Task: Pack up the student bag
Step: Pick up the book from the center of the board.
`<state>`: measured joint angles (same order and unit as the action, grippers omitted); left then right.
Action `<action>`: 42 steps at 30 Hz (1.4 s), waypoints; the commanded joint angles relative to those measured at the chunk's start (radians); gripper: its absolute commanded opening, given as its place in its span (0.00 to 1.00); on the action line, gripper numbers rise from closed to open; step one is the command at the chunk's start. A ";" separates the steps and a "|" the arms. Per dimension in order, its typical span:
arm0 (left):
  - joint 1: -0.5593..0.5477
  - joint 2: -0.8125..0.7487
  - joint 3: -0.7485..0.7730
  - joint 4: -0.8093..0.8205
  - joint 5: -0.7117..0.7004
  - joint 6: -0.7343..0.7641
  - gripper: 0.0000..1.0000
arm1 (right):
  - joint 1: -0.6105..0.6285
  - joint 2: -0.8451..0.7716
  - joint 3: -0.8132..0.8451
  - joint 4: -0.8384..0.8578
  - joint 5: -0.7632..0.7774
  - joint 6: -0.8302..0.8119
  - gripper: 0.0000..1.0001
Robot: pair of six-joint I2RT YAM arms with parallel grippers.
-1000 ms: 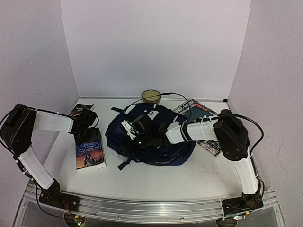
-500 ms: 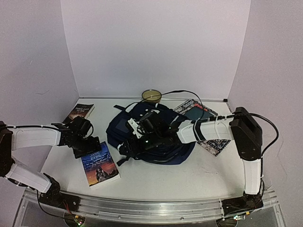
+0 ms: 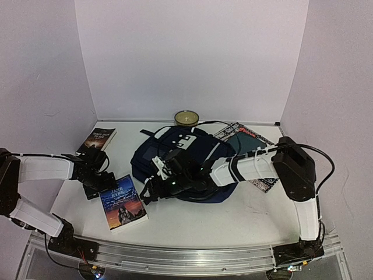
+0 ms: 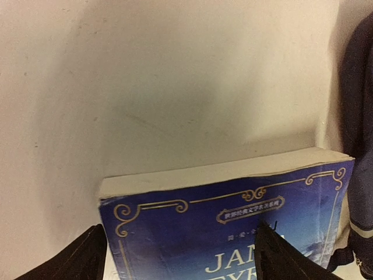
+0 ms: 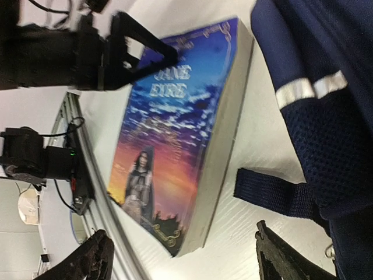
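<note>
Reading the table (image 3: 192,216) from left to right:

1. A dark paperback (image 3: 99,139) lies at the far left, apart from everything else.
2. The left arm reaches in low from the left edge. The left gripper (image 3: 102,185) sits at the far-left end of the blue book (image 3: 123,203), which bears the title "Jane Eyre".
3. The left wrist view shows this gripper's fingers (image 4: 78,259) spread wide, one just off the cover's left edge, the other over the cover by the title. Contact with the book cannot be confirmed from this angle.
4. The blue book lies flat, cover up, near and left of the student bag (image 3: 204,149), with its right edge just beside the bag.
5. The right gripper (image 3: 148,189) hangs at the bag's near-left side, over a loose navy strap (image 5: 274,192) lying on the table. Its fingers are parted and hold nothing.
6. The student bag lies flat at the centre of the table, with the right arm stretched across it.
7. A round bowl (image 3: 186,118) stands at the far edge behind the bag.
8. A magazine (image 3: 253,143) lies to the right of the bag, partly under the right arm.
</note>
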<state>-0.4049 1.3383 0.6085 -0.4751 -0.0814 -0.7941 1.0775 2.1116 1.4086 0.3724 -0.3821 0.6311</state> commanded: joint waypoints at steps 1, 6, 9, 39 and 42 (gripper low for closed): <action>-0.072 0.036 -0.065 0.011 0.087 -0.014 0.87 | 0.011 0.073 0.043 0.000 -0.035 0.028 0.82; -0.133 -0.017 -0.108 0.039 0.150 -0.068 0.86 | 0.019 0.105 0.049 0.003 -0.052 0.036 0.79; -0.144 -0.072 -0.135 0.055 0.176 -0.107 0.86 | 0.026 0.130 0.073 0.005 -0.074 0.041 0.77; -0.288 -0.321 -0.186 0.292 0.252 -0.409 0.83 | 0.032 -0.026 0.036 0.105 -0.171 0.159 0.37; -0.296 -0.317 -0.189 0.298 0.247 -0.411 0.83 | 0.033 -0.035 0.035 0.106 -0.171 0.154 0.37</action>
<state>-0.6743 1.0447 0.4030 -0.3294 0.0834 -1.1612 1.0832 2.1511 1.4395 0.3883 -0.4907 0.7832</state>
